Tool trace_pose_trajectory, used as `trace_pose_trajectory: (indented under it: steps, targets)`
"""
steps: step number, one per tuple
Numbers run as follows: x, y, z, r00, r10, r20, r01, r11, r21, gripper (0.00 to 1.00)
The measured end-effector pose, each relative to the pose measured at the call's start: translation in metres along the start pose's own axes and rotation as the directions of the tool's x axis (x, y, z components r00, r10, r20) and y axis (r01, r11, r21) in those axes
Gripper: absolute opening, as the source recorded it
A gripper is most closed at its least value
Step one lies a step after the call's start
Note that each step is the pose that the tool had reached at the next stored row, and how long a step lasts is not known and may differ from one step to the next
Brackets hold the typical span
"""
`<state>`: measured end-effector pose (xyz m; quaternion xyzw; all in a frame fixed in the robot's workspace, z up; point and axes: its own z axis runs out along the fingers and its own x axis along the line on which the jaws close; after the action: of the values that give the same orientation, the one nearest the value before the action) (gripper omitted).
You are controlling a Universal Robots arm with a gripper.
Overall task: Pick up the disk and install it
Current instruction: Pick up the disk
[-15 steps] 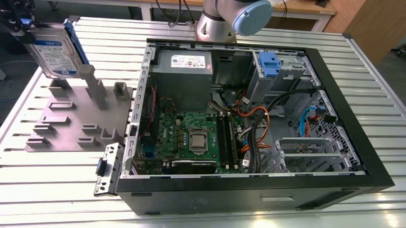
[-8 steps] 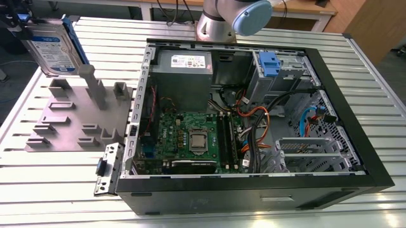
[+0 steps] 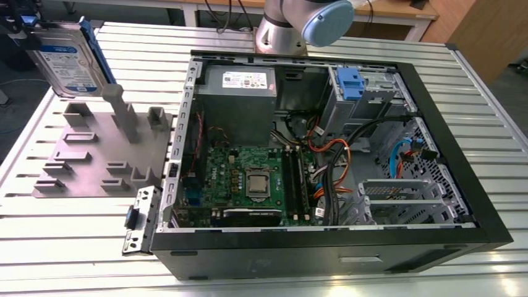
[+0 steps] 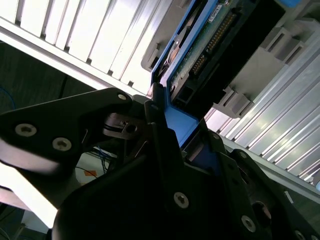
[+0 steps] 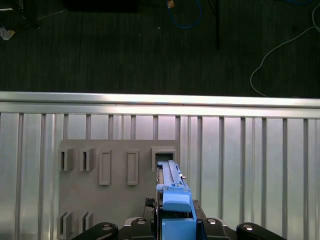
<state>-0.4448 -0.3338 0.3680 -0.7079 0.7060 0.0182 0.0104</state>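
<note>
The disk (image 3: 70,59), a silver drive with a white-and-blue label and blue caddy rails, hangs tilted at the exterior view's far left, above the grey holder plate (image 3: 95,154). Its lower end is close to the top of the plate's tall post (image 3: 120,108). My gripper (image 3: 23,28) is shut on the disk's upper end. In the second wrist view the black fingers (image 4: 160,125) clamp the blue rail (image 4: 180,122), with the drive's green circuit board (image 4: 210,45) beyond. In the first wrist view the blue rail (image 5: 174,200) points down at the holder plate (image 5: 115,195).
An open computer case (image 3: 462,185) lies on the slatted aluminium table (image 3: 74,247), to the exterior view's right of the plate. Inside are the motherboard (image 3: 247,179), cables (image 3: 330,154) and a metal drive cage with a blue latch (image 3: 350,83). The arm's base (image 3: 297,25) stands behind the case.
</note>
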Motion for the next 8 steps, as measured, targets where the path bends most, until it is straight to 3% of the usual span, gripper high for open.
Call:
trace_pose_trajectory:
  steps: [8]
  targets:
    - [-0.0001,0.0,-0.0017,1.0,0.0,0.0,0.0,1.0,0.0,0.36]
